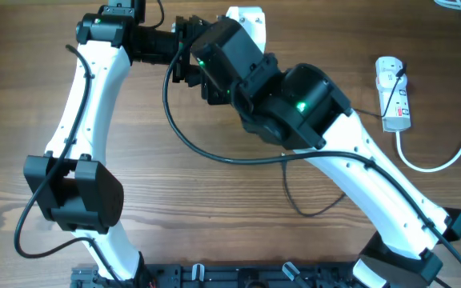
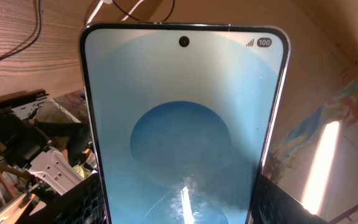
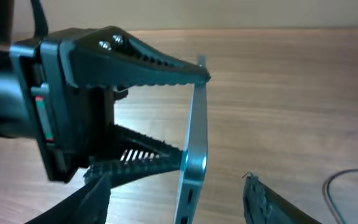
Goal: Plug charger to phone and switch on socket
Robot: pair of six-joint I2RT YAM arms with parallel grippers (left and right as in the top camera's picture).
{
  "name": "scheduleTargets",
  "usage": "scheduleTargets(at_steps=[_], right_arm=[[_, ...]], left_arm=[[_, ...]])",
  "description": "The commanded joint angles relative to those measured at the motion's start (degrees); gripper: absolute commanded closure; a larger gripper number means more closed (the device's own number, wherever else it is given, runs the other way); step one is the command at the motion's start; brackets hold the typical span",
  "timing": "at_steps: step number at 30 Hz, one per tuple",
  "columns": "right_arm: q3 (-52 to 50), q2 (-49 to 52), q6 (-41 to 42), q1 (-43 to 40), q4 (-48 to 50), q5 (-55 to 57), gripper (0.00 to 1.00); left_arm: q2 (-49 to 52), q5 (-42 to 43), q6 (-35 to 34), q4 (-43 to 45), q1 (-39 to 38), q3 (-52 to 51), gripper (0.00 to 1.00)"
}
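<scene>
socket (image 1: 393,94) unobstructed, right arm (image 1: 374,172) near

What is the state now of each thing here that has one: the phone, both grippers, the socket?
left gripper: shut on phone.
phone: screen lit, held off the table.
right gripper: open, empty.
socket: lying on table; on or off cannot be told.
</scene>
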Motion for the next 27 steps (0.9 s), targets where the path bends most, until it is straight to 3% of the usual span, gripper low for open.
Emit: scheduleTargets(at_steps=[1, 3, 5, 7, 20, 27], right_arm=[[0.98, 2.25, 0.61, -0.15, 0.5, 3.06, 0.32], [0.98, 3.15, 0.59, -0.72, 0.87, 3.04, 0.37], [0.98, 3.21, 0.59, -1.03, 1.14, 3.08, 0.53], [0.98, 3.21, 0.57, -1.11, 1.73, 3.06, 0.62], [0.98, 3.21, 0.83, -1.16, 2.93, 5.22, 0.7], [0.94, 3.21, 2.08, -1.16, 3.34, 5.64, 0.8]], left_arm=[[-2.01, 1.22, -0.52, 0.13, -0.24, 0.42, 0.33], [-2.01, 1.25, -0.52, 0.15, -0.28, 0.42, 0.33], [-2.01, 1.25, -0.52, 0.13, -0.28, 0.42, 0.33], [-2.01, 1.25, -0.52, 0.13, -0.28, 0.42, 0.33], [-2.01, 2.12, -0.52, 0.13, -0.28, 0.42, 0.33], [-2.01, 3.19, -0.55, 0.13, -0.28, 0.42, 0.32]])
